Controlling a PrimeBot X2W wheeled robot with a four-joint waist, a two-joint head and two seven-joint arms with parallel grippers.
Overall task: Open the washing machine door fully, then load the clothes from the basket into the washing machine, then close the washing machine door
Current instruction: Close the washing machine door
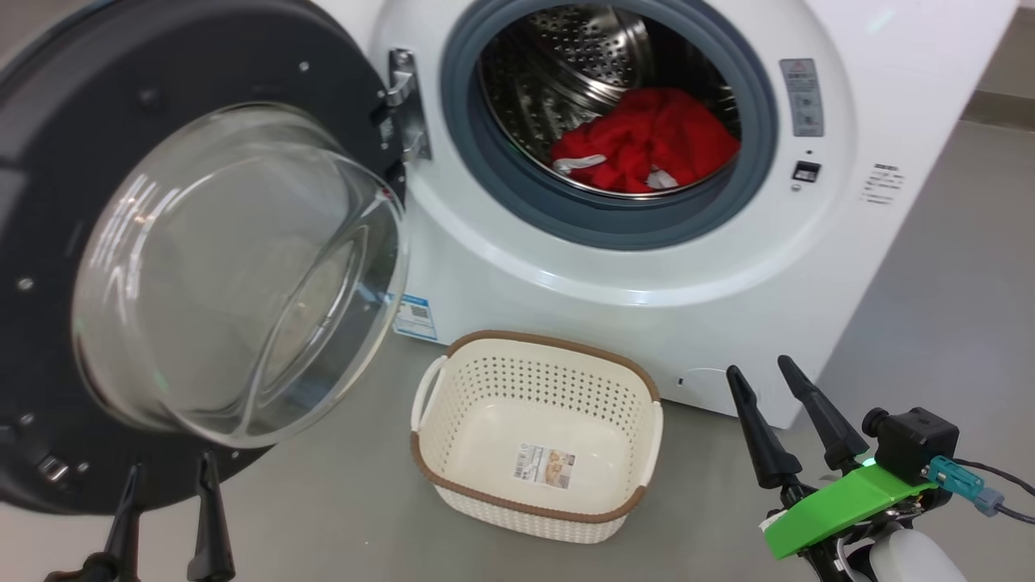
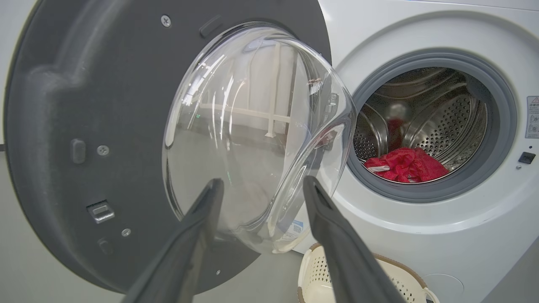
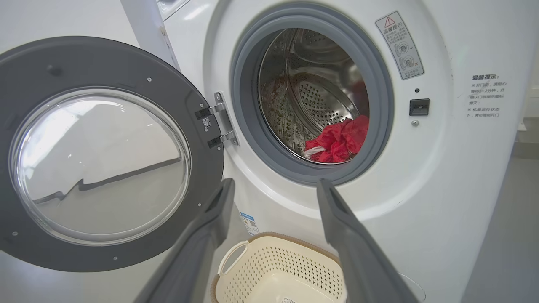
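While the door (image 1: pixel 234 275) hangs wide open left of the washer (image 1: pixel 566 267), red clothes (image 1: pixel 647 149) lie inside the drum (image 1: pixel 566 65) and the basket (image 1: pixel 550 343) sits on the floor (image 1: pixel 323 501) before it; left gripper (image 1: pixel 171 465), right gripper (image 1: pixel 760 368) both spread, holding nothing

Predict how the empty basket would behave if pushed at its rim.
The basket looks like thin perforated plastic and is empty, so it is probably light. Wide and low on the smooth floor, it would likely slide rather than tip.
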